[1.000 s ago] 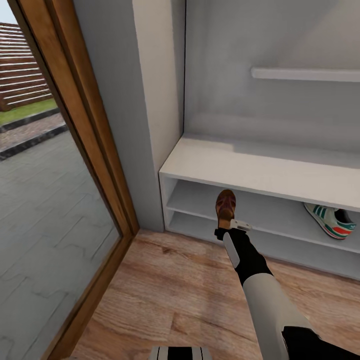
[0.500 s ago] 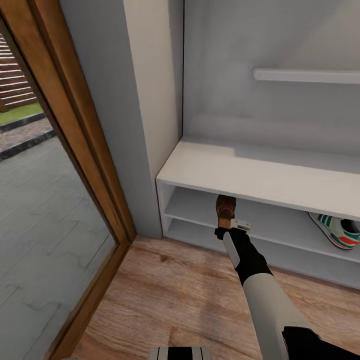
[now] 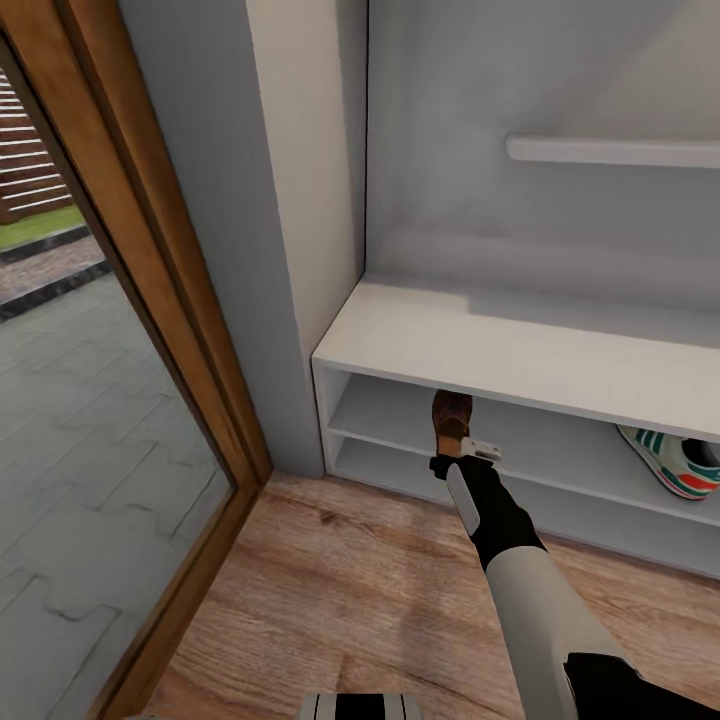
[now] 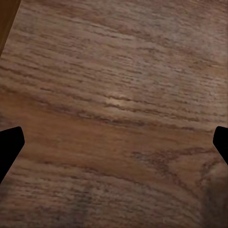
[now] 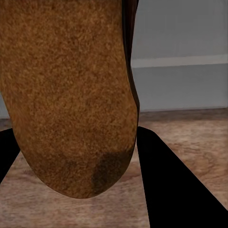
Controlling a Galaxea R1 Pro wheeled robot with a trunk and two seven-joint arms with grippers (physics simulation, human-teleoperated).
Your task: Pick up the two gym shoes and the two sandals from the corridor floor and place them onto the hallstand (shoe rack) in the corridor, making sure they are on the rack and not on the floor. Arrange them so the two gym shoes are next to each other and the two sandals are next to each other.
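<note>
A dark-brown sandal (image 3: 451,415) with a tan footbed (image 5: 71,95) is held at its heel by my right gripper (image 3: 460,450), which is shut on it. Its toe reaches in over the upper shelf of the white hallstand (image 3: 520,345), partly hidden under the top board. Whether it rests on the shelf I cannot tell. One white gym shoe (image 3: 675,462) with green stripes and a red sole lies on the same shelf at the far right, cut off by the picture's edge. My left gripper (image 4: 114,147) hangs open over the corridor floor (image 4: 118,71), its black fingertips (image 4: 9,145) wide apart.
A glass door in a wooden frame (image 3: 170,300) stands at the left, close to the hallstand's end. A grey-white wall pillar (image 3: 300,200) borders the rack. A thin floating shelf (image 3: 610,150) is fixed to the wall above. Plank floor (image 3: 350,580) lies before the rack.
The head view shifted a little over the second. The sandal's toe now sits farther under the hallstand's top board than before. Nothing has moved in the last half second.
</note>
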